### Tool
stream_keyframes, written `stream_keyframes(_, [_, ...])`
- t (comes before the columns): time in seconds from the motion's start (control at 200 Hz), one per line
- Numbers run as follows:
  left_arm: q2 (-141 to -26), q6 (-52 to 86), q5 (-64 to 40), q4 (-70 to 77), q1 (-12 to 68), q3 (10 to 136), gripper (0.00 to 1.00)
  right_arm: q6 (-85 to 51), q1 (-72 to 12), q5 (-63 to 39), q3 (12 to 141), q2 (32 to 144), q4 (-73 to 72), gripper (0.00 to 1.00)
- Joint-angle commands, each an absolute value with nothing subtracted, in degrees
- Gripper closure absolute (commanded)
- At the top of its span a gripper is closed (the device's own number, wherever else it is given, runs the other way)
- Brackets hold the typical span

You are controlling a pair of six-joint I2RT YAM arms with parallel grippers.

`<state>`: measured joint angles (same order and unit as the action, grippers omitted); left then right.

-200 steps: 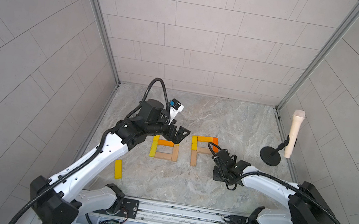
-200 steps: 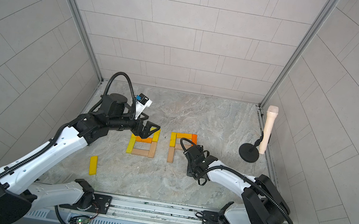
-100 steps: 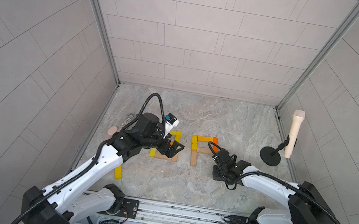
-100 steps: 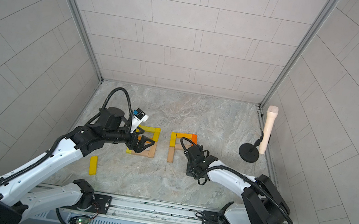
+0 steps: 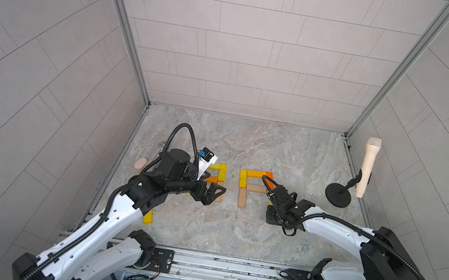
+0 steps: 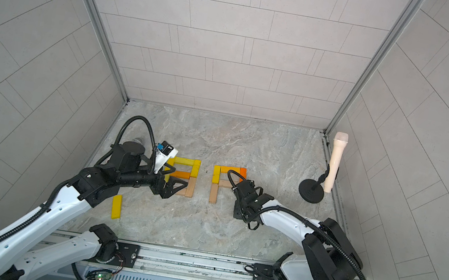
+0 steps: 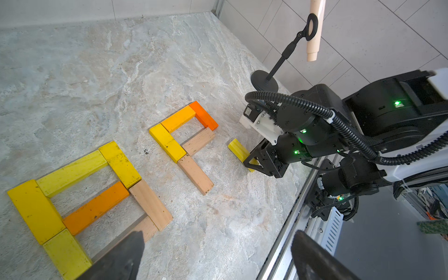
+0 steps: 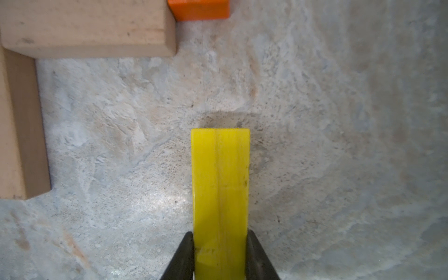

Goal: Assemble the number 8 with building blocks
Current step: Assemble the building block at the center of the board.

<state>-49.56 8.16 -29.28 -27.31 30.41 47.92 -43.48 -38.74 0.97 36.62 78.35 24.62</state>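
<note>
The left eight (image 7: 97,207) looks complete by the spread left claw (image 5: 212,195), while the right figure (image 7: 167,143) lacks two lower bars; the right claw (image 8: 220,232) pinches a yellow block (image 8: 220,174) just beside that gap, a spare block (image 6: 116,206) lying apart.

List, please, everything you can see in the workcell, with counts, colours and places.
finished eight: seven blocks, yellow, orange and tan, floor, left side.
unfinished figure: five blocks, yellow, orange and tan, just right of it.
held block: one, yellow, gripped beside the unfinished figure.
loose block: one, yellow, floor beside the left arm.
microphone: one, cream, in a black stand by the right wall.
oval object: one, pink, by the left wall.
glittery object: one, silver, mostly hidden behind the left arm.
left pincer: one, black, open, empty, over the finished eight's near end.
right pincer: one, black, shut on the held block.
</note>
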Motion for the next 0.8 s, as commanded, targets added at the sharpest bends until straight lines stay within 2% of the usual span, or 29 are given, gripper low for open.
stream_keyframes(0.0, [-48.99, 8.67, -29.97, -26.52, 30.76, 47.24, 0.00, -43.59, -38.18, 0.60, 37.62, 79.32, 24.45, 0.70])
stream_keyframes(0.796, [-48.34, 9.92, -29.26, -26.72, 30.72, 46.76, 0.00, -42.09, -34.82, -0.09, 42.37, 85.67, 25.46, 0.70])
